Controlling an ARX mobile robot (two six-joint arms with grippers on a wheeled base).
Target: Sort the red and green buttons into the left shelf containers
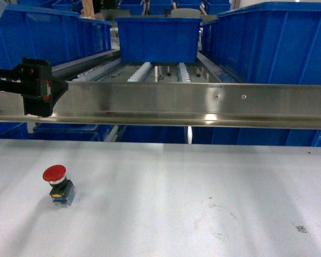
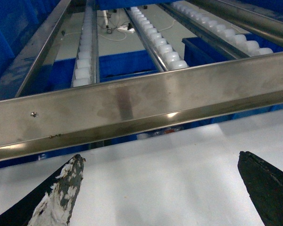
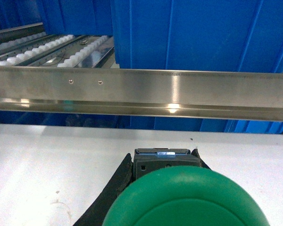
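A red button (image 1: 56, 182) stands alone on the white table (image 1: 203, 187), well left of centre, below a steel shelf rail (image 1: 192, 101) fronting blue bins (image 1: 158, 37). The left gripper (image 2: 160, 186) hangs near the rail, fingers spread wide and empty, likely ready to descend. The right gripper's (image 3: 162, 162) black fingers (image 3: 120, 181) clasp the green button (image 3: 186, 200), held well above the table, probably for carrying to a bin.

The red-capped mushroom push button (image 1: 58, 185) stands on the white worktop (image 1: 203, 203) at front left, before the steel shelf rail (image 1: 192, 104); large blue plastic bins (image 1: 158, 38) sit on rollers behind it.
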